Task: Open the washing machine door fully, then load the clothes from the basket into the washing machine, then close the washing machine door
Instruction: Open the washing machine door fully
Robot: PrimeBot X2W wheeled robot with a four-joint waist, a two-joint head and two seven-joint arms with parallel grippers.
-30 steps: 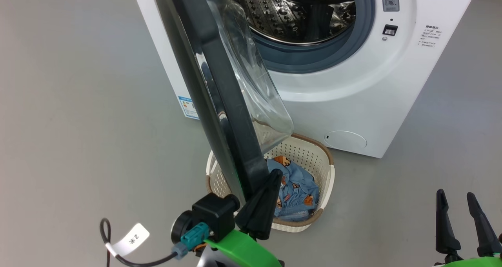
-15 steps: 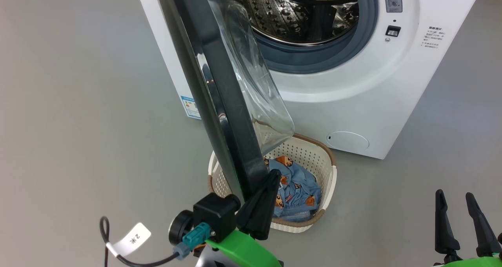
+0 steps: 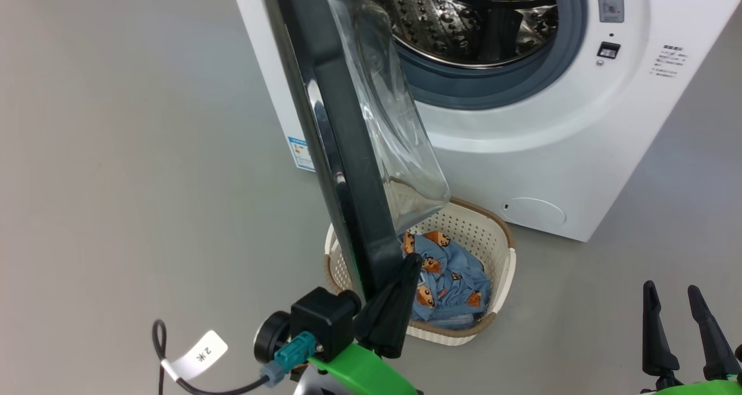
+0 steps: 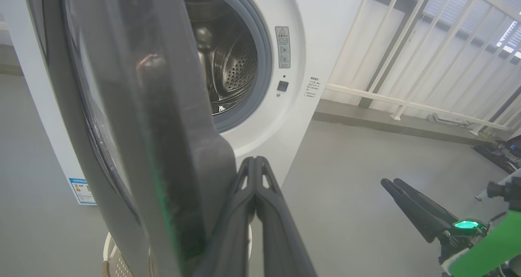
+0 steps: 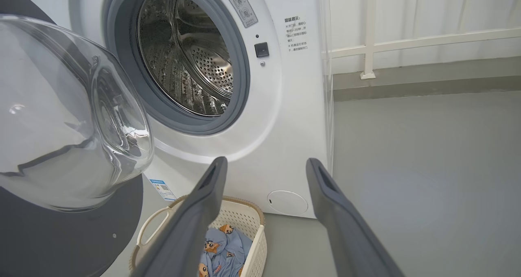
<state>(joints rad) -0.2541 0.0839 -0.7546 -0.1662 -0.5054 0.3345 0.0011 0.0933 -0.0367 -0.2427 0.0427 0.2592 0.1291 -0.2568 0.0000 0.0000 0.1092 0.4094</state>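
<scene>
The washing machine door [image 3: 348, 174] stands partly open, edge-on to the head camera, its black rim's free edge just left of the left gripper [image 3: 412, 263]. That gripper's fingers are pressed together with nothing between them and lie against the rim's inner side. The door's clear glass bowl [image 3: 400, 134] bulges ahead of the fingertips, toward the washing machine [image 3: 522, 163]. Straight beyond the tips, the drum [image 3: 464, 18] is exposed inside its grey gasket [image 3: 493, 87]. Just past and below the fingertips, the basket [image 3: 503, 250] sits on the floor close to the machine's front, partly under the door's lower edge, with the clothes [image 3: 452, 273] bunched inside it. Well off to the left gripper's right, the right gripper [image 3: 671, 289] is spread wide, holding nothing, over bare grey floor [image 3: 116, 180]. On the door's outer side, that floor runs wide and open.
</scene>
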